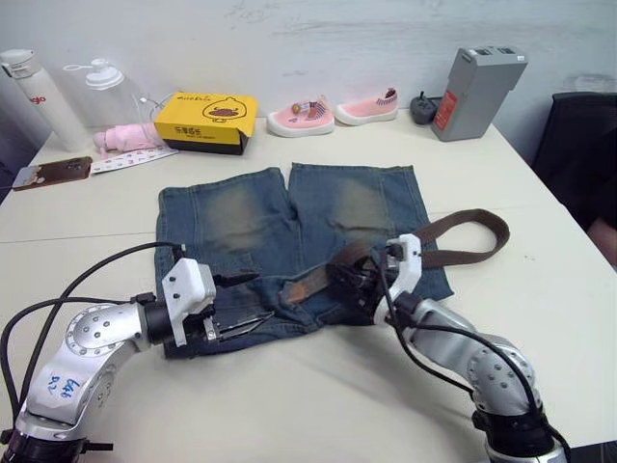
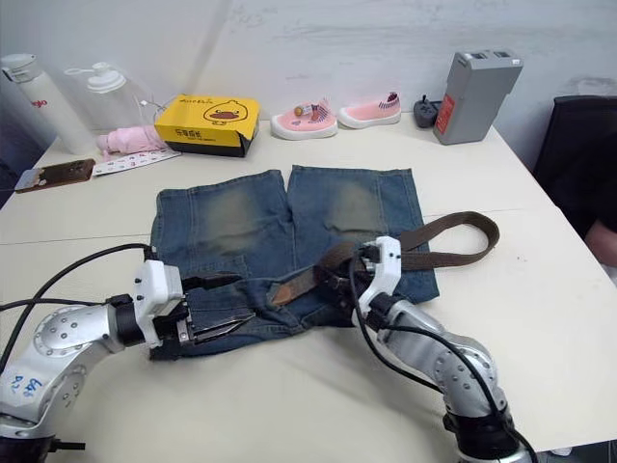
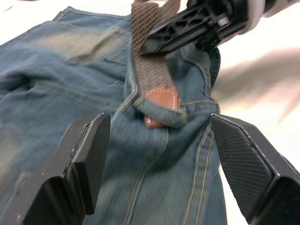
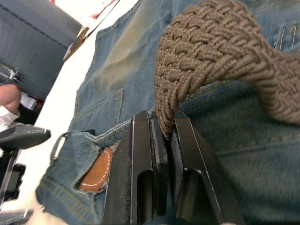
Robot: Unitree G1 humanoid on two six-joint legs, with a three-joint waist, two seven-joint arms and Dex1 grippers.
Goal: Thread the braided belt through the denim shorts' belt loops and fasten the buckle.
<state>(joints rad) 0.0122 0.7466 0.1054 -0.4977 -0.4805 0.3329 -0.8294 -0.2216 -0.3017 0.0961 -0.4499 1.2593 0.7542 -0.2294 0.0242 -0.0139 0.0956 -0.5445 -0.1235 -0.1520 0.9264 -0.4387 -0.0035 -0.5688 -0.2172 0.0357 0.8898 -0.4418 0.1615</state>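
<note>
Even, bright, diffuse room light; no hard glare. Table reads near-white, slightly washed out toward the far wall. Soft, short shadows lie under both arms and along the shorts hem. Head views mostly sharp, mild barrel bend at the edges. Left wrist view: soft overall, belt slightly smeared, table beyond overexposed. Right wrist view: braid crisp up close, background blurred; fingers dark, little detail.
</note>
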